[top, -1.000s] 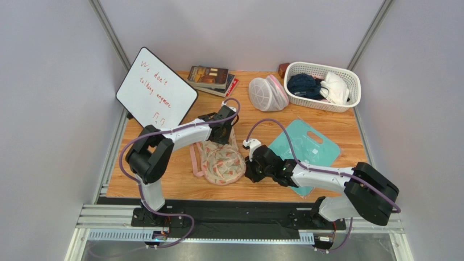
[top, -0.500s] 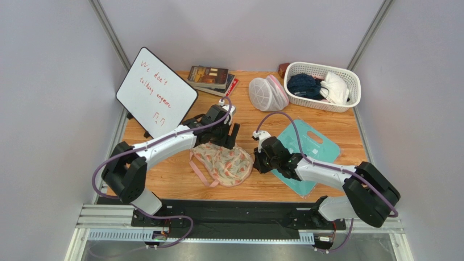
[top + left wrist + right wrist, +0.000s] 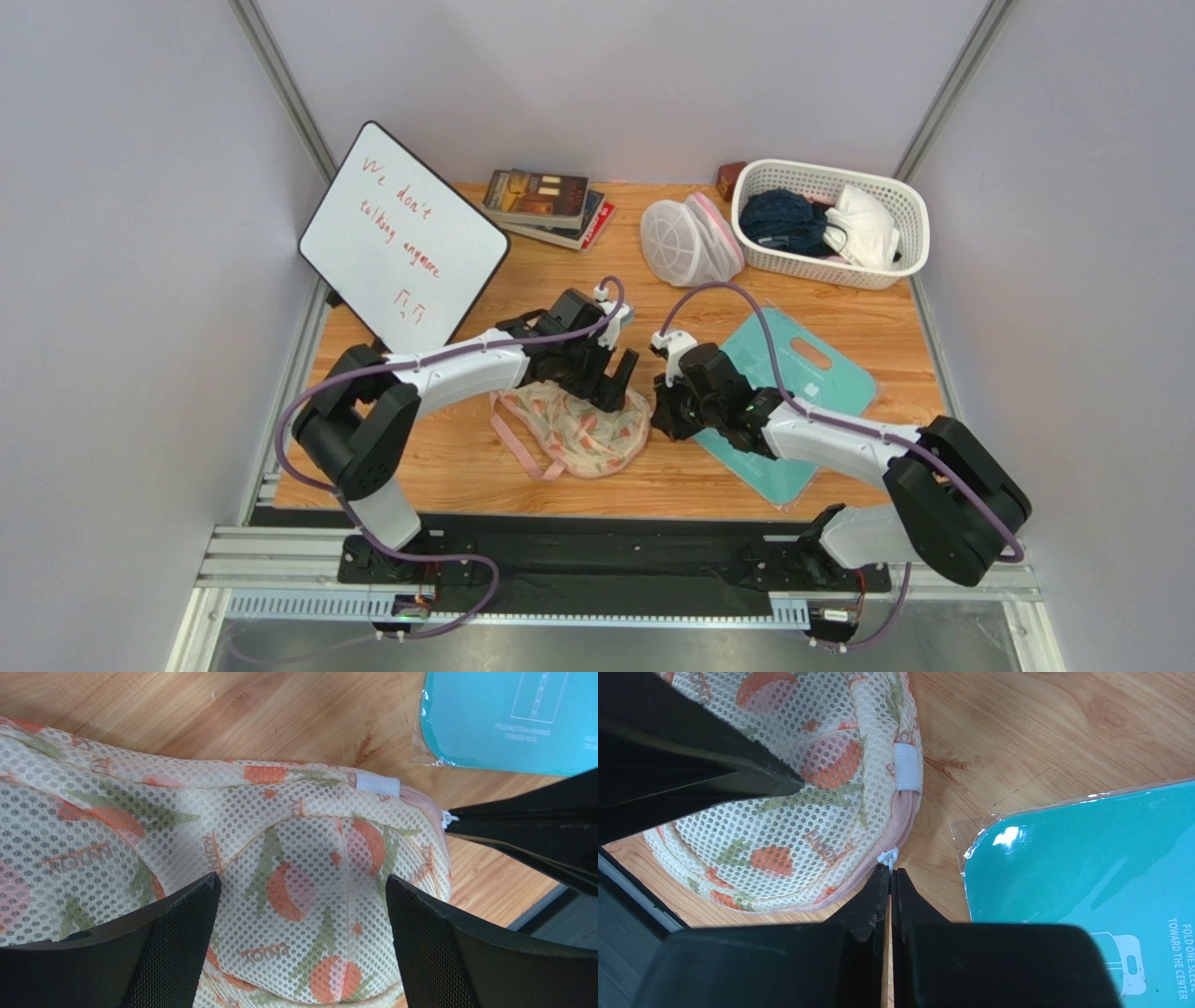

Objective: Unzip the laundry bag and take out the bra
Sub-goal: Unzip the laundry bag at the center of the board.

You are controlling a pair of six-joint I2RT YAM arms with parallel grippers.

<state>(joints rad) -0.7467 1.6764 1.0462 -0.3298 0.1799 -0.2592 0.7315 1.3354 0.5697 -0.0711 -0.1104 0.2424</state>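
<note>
Your right pincer point(image 3: 890, 871), clenched on the zipper pull point(image 3: 887, 857) at the laundry bag's point(image 3: 575, 427) right end (bag lies by the table's near edge), sits nearest; the left pincer point(image 3: 302, 903) straddles it, released.

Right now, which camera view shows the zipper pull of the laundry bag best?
The right wrist view: the zipper pull is sharp on the pink edge of the laundry bag, held at the tips of the right fingers. The left wrist view shows it tiny; the top view cannot resolve it.
</note>
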